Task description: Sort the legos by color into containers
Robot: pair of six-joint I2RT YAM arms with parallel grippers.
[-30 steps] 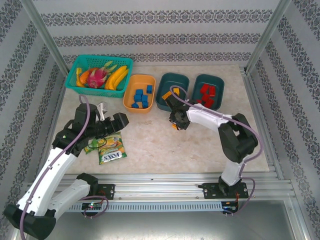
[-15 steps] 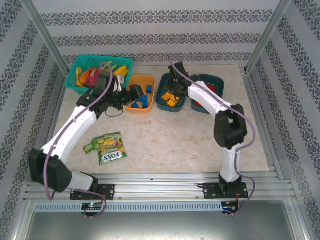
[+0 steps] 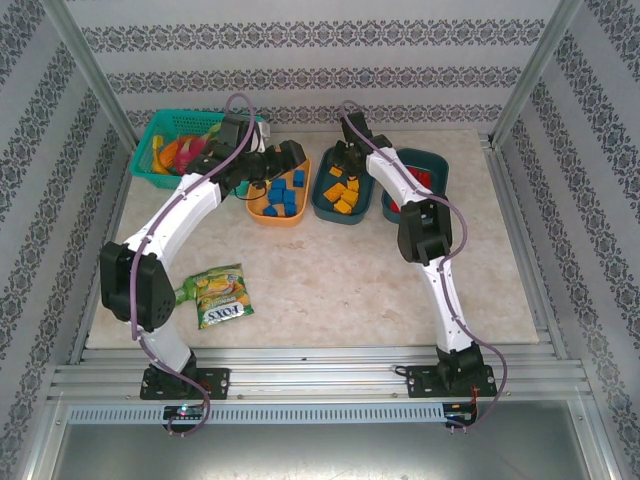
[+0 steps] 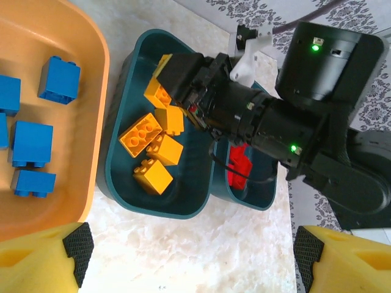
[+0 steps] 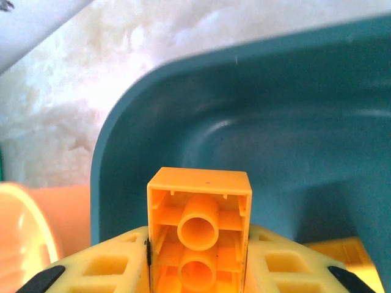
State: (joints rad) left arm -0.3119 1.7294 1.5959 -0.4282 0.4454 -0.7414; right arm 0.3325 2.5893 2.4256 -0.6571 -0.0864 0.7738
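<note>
Right fingers (image 5: 110, 268) pinched a yellow brick (image 5: 198, 204), likely light and stiff, by flat sides over teal tub (image 5: 256, 110); left fingers (image 4: 36, 262) wide.

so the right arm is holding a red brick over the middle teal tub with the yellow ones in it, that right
Not quite: the brick clamped in the right gripper is orange-yellow, not red, as the right wrist view shows. The rest holds: it hangs over the middle teal tub, which has the other yellow bricks in it.
</note>
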